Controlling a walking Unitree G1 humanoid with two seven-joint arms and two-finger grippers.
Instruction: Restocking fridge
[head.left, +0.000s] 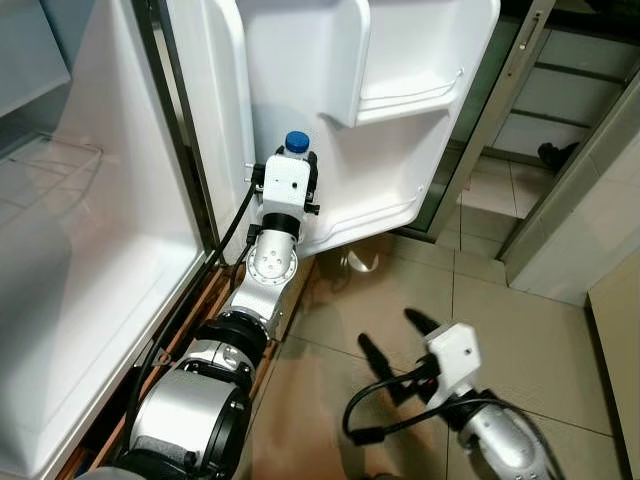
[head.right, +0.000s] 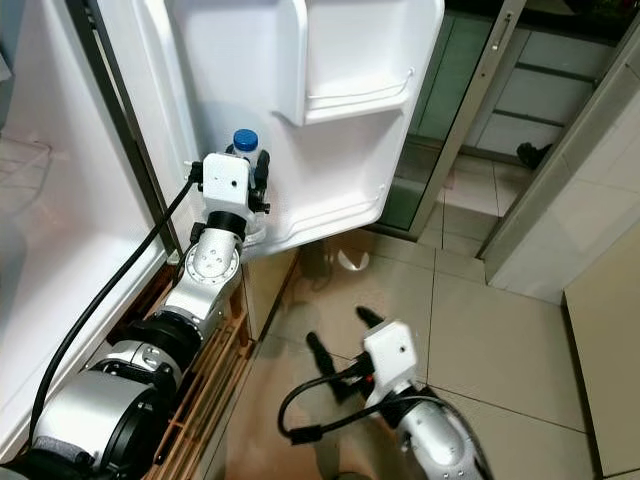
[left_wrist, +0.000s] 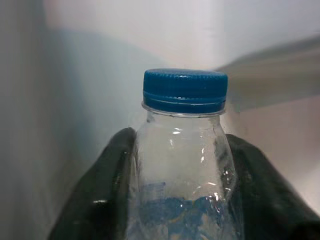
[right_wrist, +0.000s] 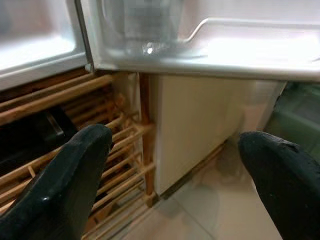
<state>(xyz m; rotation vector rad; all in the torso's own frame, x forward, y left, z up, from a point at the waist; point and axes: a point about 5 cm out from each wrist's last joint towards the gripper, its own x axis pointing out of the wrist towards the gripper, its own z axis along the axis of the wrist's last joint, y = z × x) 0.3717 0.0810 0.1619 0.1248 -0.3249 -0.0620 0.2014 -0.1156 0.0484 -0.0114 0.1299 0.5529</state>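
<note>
A clear water bottle (left_wrist: 182, 150) with a blue cap (head.left: 297, 142) stands upright in the bottom shelf (head.left: 380, 215) of the open white fridge door (head.left: 400, 60). My left gripper (left_wrist: 181, 200) is shut on the bottle's shoulder, one black finger (left_wrist: 107, 175) on each side. The left arm reaches forward along the fridge's edge. The bottle's lower part (right_wrist: 145, 25) shows blurred through the shelf wall. My right gripper (head.left: 395, 335) hangs low over the tiled floor, open with nothing between its fingers, facing the door's underside.
The white fridge interior (head.left: 80, 250) lies to the left. A wooden slatted rack (right_wrist: 115, 125) sits under the fridge. An upper door shelf (head.left: 410, 100) juts out to the right of the bottle. Tiled floor (head.left: 520, 330) spreads to the right, bounded by a glass door frame (head.left: 500, 110).
</note>
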